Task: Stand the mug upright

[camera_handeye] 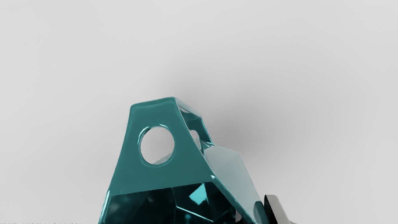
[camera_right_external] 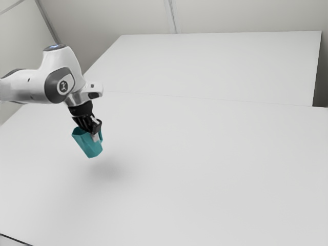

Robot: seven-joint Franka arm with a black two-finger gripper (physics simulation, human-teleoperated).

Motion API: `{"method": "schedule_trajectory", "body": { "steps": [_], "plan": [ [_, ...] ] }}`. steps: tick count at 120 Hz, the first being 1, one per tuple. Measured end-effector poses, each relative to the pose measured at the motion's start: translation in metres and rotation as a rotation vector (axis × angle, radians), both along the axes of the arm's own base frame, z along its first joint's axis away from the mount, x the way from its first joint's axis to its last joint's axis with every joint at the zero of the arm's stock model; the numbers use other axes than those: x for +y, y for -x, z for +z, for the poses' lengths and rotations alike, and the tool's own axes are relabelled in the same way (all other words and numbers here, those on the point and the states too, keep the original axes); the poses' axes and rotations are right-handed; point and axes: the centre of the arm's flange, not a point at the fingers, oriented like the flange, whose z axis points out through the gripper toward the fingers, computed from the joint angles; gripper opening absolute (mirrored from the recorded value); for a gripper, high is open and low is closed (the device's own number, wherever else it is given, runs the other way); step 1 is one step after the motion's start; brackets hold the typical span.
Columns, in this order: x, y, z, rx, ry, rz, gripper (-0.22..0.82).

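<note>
Where the white arm [camera_right_external: 28,87] comes in from the exterior view's left, its black fingers [camera_right_external: 95,137] point downward and are clenched on the teal mug [camera_right_external: 87,142]. The mug is held in the air above the white tabletop [camera_right_external: 205,179], on the exterior view's left side, and it is not upright: it leans, with its wider end raised toward the exterior view's left and its narrower end lower, toward the right. Its handle [camera_right_external: 101,134] is close beside the fingers, on the right side. Under it, a little to the right, a soft shadow [camera_right_external: 110,171] lies on the tabletop, apart from the mug. Far behind stands a pale wall [camera_right_external: 118,15]. In the wrist view, the mug is close to the hand, and one can look into its dark hollow. One of the fingers [camera_handeye: 275,208] is against the outer side of the mug. Beyond the hollow, a flat teal part with a round hole reaches away from the hand, over the grey-white tabletop.
</note>
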Motion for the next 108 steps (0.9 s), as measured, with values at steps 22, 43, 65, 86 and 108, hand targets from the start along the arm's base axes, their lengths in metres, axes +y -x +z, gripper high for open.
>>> {"method": "schedule_trajectory", "body": {
  "steps": [22,43,65,86,108],
  "plan": [
    [-0.014,0.007,-0.021,-0.018,-0.039,0.059,-0.17],
    [-0.030,0.009,-0.036,-0.045,-0.052,0.110,-0.17],
    [-0.047,0.008,-0.047,-0.077,-0.059,0.154,-0.17],
    [-0.058,0.009,-0.061,-0.084,-0.064,0.198,-0.17],
    [-0.065,0.013,-0.076,-0.088,-0.074,0.240,-0.17]
  ]
}}
